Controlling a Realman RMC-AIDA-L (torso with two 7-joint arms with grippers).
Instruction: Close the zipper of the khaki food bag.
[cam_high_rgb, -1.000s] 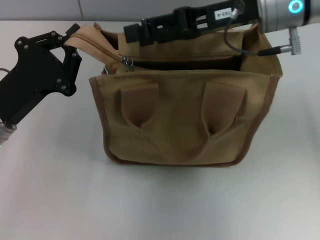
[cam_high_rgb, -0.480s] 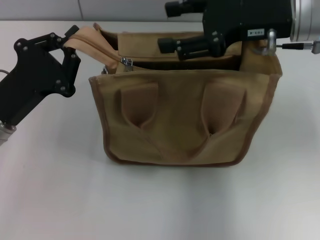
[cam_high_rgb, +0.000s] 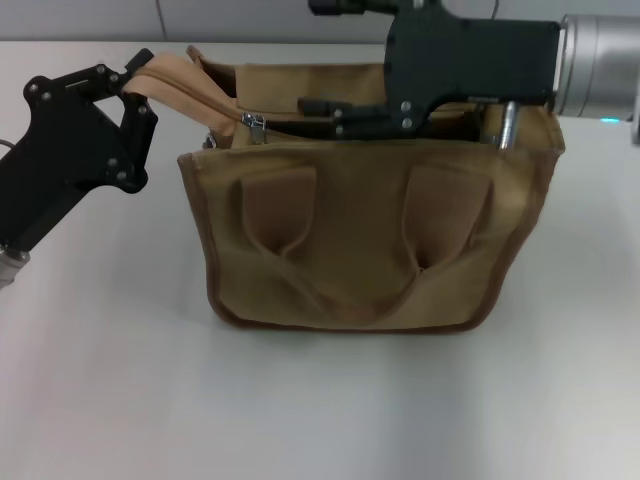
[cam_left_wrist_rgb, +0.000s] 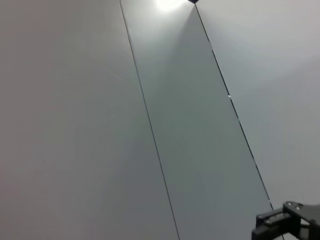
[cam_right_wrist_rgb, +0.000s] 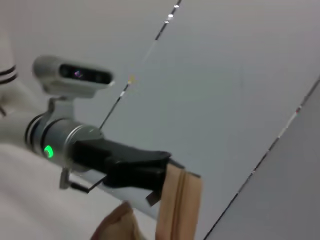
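Note:
The khaki food bag (cam_high_rgb: 360, 250) stands upright in the middle of the table with its two handle straps facing me. Its top gapes open to the right of the silver pull tab (cam_high_rgb: 254, 123), near the zipper's (cam_high_rgb: 200, 92) left end. My left gripper (cam_high_rgb: 140, 88) is shut on the raised fabric corner at the bag's left end; the right wrist view shows that strip (cam_right_wrist_rgb: 177, 200) clamped in it. My right gripper (cam_high_rgb: 318, 115) hovers over the top opening, fingers apart and pointing left, a short way right of the pull tab and not touching it.
The white table (cam_high_rgb: 320, 410) spreads around the bag in front and on both sides. A grey wall panel runs behind the table's far edge (cam_high_rgb: 100, 20). The right arm's silver wrist (cam_high_rgb: 600, 60) reaches in from the back right.
My right gripper has turned about its wrist and shifted slightly at the same height above the bag. The left gripper and the bag have stayed put.

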